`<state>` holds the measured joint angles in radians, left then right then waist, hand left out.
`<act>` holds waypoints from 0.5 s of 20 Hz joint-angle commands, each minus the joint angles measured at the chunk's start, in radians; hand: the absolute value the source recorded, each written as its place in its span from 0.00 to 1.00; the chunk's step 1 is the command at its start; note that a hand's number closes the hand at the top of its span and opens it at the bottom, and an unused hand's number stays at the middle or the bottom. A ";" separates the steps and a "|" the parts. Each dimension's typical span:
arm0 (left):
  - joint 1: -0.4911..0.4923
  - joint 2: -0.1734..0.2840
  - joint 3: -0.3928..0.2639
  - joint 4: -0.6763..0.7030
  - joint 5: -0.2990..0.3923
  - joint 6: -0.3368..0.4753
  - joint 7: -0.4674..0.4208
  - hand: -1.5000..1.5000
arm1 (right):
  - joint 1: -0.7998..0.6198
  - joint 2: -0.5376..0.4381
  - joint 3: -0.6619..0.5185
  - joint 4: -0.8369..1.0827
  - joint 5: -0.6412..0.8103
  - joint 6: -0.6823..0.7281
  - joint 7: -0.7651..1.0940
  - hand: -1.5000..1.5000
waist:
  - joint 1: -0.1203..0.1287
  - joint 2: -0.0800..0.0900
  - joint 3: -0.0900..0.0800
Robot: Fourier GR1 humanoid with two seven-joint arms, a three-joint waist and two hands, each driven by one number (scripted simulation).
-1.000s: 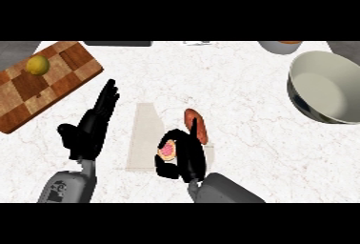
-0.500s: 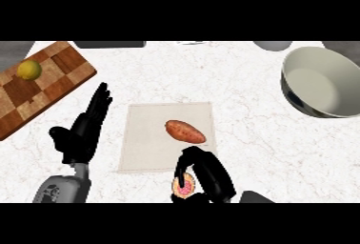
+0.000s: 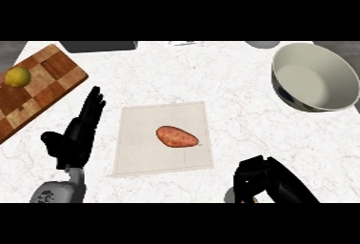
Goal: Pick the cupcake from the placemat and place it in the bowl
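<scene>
While the right hand [image 3: 264, 183] is sitting at about 5 o'clock by the bottom edge of the head view, its fingers are curling tight around something small. Only a pale sliver and a bit of orange are showing under them, so the cupcake itself is hidden and I can't tell for sure that it is what the hand is gripping. No cupcake is lying on the placemat [image 3: 134, 157]. That pale mat is sitting at the center of the white marble counter [image 3: 232, 95], and a reddish-brown sweet potato [image 3: 175, 137] is lying on it, tilting toward 4 o'clock.

Left hand [image 3: 74, 140] is resting at 8 o'clock, just left of the mat and not touching it, fingers straight and pointing toward 12, thumb sticking out to the left, holding nothing.

Grey bowl [image 3: 313, 76] is sitting at 2 o'clock, well apart from both hands, with nothing showing inside. Wooden checkered cutting board [image 3: 38, 93] is lying at 10 o'clock, running off the left edge, with a yellow lemon [image 3: 17, 76] sitting on its upper left part.
</scene>
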<state>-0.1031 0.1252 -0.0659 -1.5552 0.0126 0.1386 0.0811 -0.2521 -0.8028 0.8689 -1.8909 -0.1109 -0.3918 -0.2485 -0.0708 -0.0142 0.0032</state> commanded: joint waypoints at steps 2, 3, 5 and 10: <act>-0.015 -0.014 -0.005 0.021 -0.024 0.023 -0.016 0.50 | 0.115 -0.294 -0.239 -0.178 -0.153 0.050 -0.172 1.00 | -0.010 0.005 -0.001; 0.039 0.016 0.004 -0.019 0.014 -0.031 -0.024 0.50 | 0.128 -0.348 -0.292 -0.237 -0.188 0.054 -0.142 1.00 | 0.002 -0.001 -0.003; 0.013 0.016 0.001 -0.030 -0.001 -0.018 -0.006 0.50 | 0.175 -0.433 -0.408 -0.257 -0.276 0.072 -0.146 1.00 | 0.004 0.001 -0.002; 0.009 0.012 0.016 0.001 0.014 -0.025 -0.011 0.50 | 0.225 -0.578 -0.688 -0.203 -0.505 0.178 -0.119 1.00 | 0.016 0.005 -0.003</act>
<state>-0.0919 0.1291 -0.0637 -1.5659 0.0105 0.1307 0.0734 -0.0512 -1.2612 0.3754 -2.1059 -0.4616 -0.2891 -0.3810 -0.0663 -0.0120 0.0008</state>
